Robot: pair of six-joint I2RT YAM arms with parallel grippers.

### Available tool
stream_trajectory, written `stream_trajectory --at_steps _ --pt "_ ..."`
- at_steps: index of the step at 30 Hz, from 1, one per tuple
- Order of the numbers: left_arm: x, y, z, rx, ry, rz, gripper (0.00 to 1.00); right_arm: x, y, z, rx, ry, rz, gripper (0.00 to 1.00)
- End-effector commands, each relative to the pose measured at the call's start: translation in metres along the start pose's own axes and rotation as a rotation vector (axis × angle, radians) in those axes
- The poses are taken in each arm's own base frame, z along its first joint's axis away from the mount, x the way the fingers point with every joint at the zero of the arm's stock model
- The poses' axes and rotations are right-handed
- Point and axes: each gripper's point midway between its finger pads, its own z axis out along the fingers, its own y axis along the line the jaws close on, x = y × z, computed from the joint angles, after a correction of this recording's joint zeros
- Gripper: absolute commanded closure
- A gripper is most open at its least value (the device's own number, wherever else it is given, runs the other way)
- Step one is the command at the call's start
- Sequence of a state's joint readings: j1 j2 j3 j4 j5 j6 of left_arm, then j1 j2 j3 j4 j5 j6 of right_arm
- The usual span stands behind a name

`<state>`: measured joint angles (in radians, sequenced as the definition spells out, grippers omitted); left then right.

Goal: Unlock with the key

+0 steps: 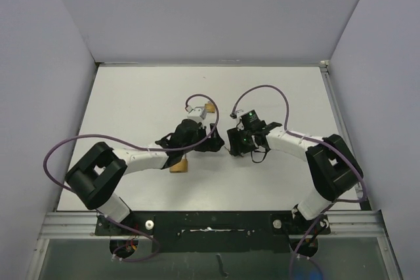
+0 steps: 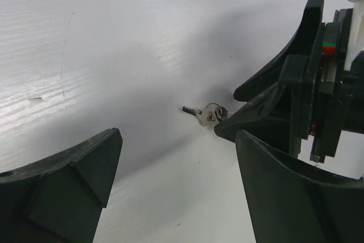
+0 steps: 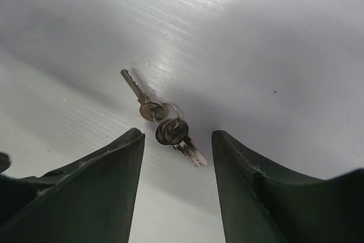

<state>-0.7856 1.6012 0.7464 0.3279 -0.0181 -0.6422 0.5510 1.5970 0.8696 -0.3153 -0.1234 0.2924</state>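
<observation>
With the keys (image 3: 165, 120) lying flat on the table (image 3: 284, 55) between the parted, empty fingers of our right gripper (image 3: 177, 138), we should lower squarely and pinch one key by its head (never the blade), while our left gripper (image 2: 179, 140) hovers open, holding nothing.

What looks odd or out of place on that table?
Nothing looks spilled or damaged. Only the keys stand out: two on one ring, lying flat on the table, splayed opposite ways, between the open fingers of the right gripper, not lifted.
</observation>
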Motion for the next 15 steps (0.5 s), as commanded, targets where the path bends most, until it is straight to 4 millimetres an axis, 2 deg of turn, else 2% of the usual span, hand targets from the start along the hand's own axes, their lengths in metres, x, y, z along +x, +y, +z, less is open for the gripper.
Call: stream_trajectory --at_steps 1,15 --pt "-0.019 -0.004 -0.013 0.001 -0.074 0.0 0.19 -0.023 0.006 0.0 -0.002 -0.048 -0.023 0.48" --pt "-0.025 0.006 -0.026 -0.042 -0.108 0.011 0.19 -0.029 0.011 0.013 0.055 -0.046 -0.098 0.48"
